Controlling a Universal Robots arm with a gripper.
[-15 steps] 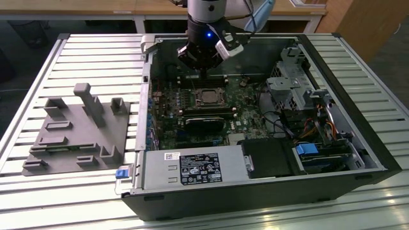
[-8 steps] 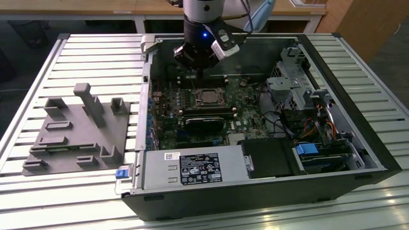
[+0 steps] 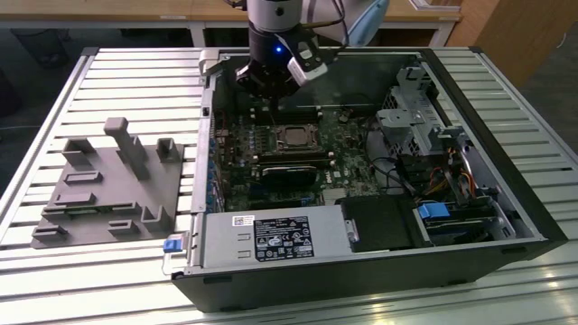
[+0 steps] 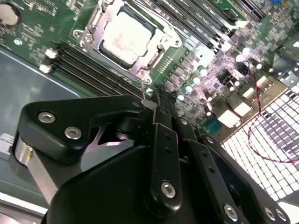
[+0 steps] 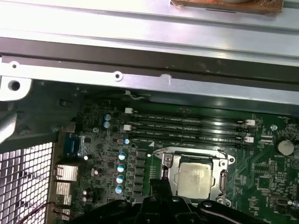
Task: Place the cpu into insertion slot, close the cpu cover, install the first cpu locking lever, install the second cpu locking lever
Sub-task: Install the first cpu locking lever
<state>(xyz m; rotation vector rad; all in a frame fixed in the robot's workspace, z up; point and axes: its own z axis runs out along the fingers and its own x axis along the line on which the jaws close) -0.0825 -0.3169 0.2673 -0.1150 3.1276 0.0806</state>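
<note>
At the exterior view's left, a grey fixture (image 3: 108, 186) with upright posts sits on the slatted tabletop (image 3: 135, 68), well apart from the work. It looks like a parts stand, and I see a thin memory stick in it.

Further right the open computer case (image 3: 361, 284) lies on its side, so the motherboard (image 3: 348, 152) faces up for a reach from above. The cpu (image 3: 292, 136) is already seated in the insertion slot (image 4: 106, 55). The cpu cover (image 4: 163, 46) lies flat around it, its cut-out leaving the pale metal top bare.

The pincer (image 4: 156, 100) hangs just beside a corner of the socket, between it and the case's back wall. It appears closed, tips drawn together. A thin wire – one locking lever (image 4: 142, 91), I judge – runs from that corner to the tips, which suggests the arm is working the lever. Whether the wire is pinched or merely touched, I cannot tell.

At the exterior view's right stand the drive cage (image 3: 411, 115) and a bundle of cables (image 3: 451, 183), clear of the arm.
</note>
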